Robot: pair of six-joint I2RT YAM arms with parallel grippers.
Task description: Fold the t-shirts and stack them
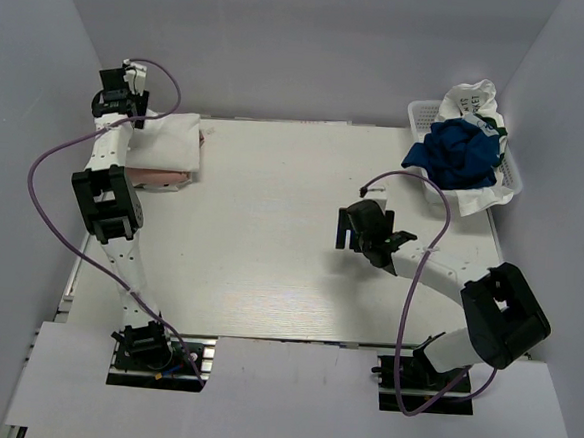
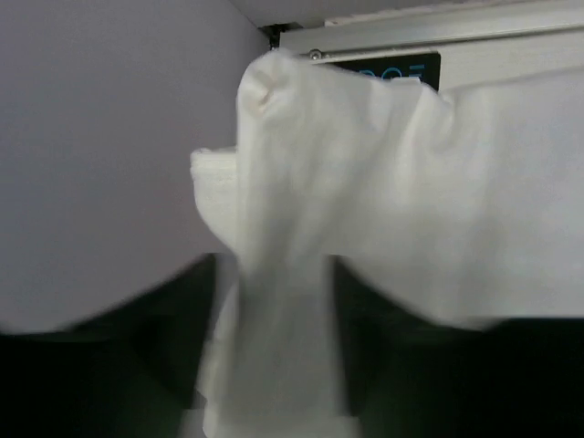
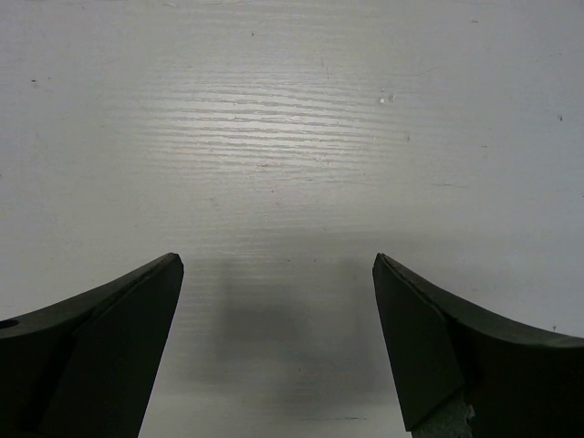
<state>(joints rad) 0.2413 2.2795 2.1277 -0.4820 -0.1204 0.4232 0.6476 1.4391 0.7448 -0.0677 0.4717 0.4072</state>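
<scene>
Grey walls close round the white table (image 1: 269, 268). At its far left corner a folded white t-shirt (image 1: 167, 138) lies on top of a salmon-pink t-shirt (image 1: 163, 178). My left claw (image 2: 274, 365) is over that pile, its fingers (image 2: 155, 338) opening around a fold of the white cloth, which bunches up between them. My right claw (image 3: 278, 347) hangs over bare table near the middle right, jaws spread wide with nothing in them. At the far right corner a white basket (image 1: 418, 112) holds a crumpled blue t-shirt (image 1: 457, 152) and a white-and-green t-shirt (image 1: 474, 97).
</scene>
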